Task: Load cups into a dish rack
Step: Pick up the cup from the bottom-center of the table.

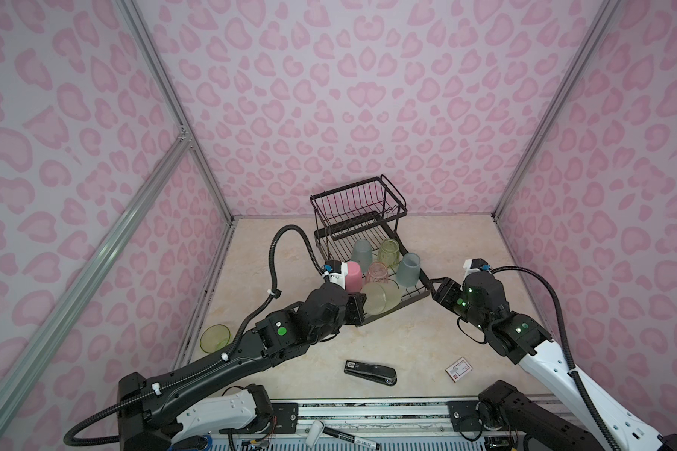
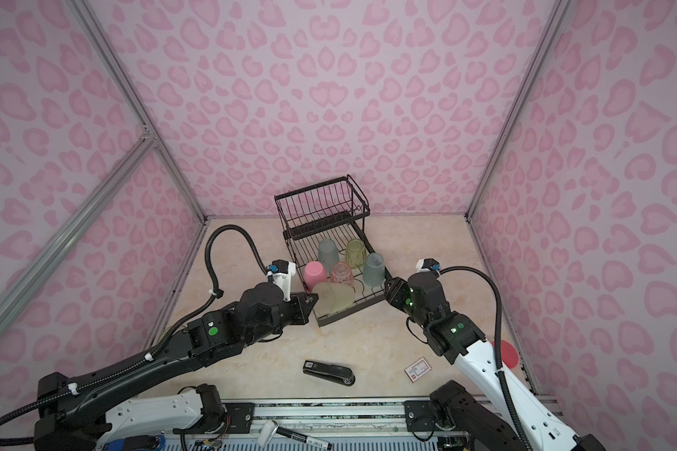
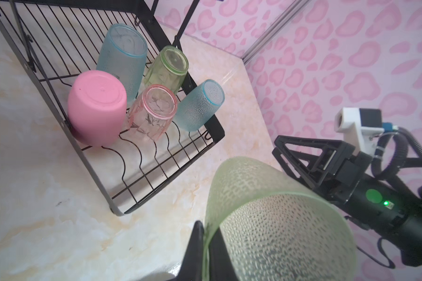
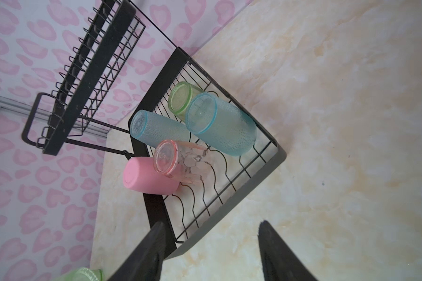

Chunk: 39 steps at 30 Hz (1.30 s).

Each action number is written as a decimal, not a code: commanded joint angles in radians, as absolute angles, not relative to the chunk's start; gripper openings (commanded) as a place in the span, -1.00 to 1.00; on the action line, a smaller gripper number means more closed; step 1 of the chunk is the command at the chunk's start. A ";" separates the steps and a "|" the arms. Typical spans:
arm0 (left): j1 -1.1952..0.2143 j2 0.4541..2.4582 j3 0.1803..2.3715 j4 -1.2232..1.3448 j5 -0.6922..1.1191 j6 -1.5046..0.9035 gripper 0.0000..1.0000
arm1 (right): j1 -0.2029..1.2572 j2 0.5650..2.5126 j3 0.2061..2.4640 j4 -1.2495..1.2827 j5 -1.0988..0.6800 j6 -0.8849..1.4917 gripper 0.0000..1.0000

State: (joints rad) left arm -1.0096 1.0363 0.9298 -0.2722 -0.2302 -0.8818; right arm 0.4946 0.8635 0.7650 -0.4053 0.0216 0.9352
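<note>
Left gripper (image 3: pixel 206 239) clenched on the rim of a yellow-green cup (image 3: pixel 273 219). The cup lies sideways at the dish rack's (image 3: pixel 216 138) near edge, base toward the right gripper (image 4: pixel 212 222). We judge the free wavy slots lie just beyond it. Right gripper released, empty; the left one is nearer.

Black dish rack (image 3: pixel 217 131), yellow-green cup (image 3: pixel 266 194), pink-spotted walls (image 1: pixel 368 97), marbled cream tabletop (image 1: pixel 407 351)
</note>
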 commanded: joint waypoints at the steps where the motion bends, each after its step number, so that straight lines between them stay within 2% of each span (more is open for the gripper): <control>1: -0.980 0.998 0.874 -0.057 -0.195 -0.883 -0.94 | 0.499 0.884 0.772 -0.327 -0.017 1.055 0.22; 14: -0.905 1.042 0.741 0.351 0.009 -0.850 -0.94 | 0.493 0.965 0.808 -0.132 -0.125 1.310 0.26; 25: -0.832 1.133 0.749 0.494 0.143 -0.848 -0.94 | 0.395 0.929 0.735 0.024 -0.197 1.520 0.32; 39: -0.823 1.282 0.817 0.592 0.194 -0.831 -0.94 | 0.346 0.937 0.728 0.119 -0.242 1.621 0.37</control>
State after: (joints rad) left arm -0.8242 1.2633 0.7959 0.5133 0.1783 -0.8501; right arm 0.3450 0.9298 0.7284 0.0692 -0.2184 1.5883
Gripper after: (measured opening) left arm 0.072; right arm 0.686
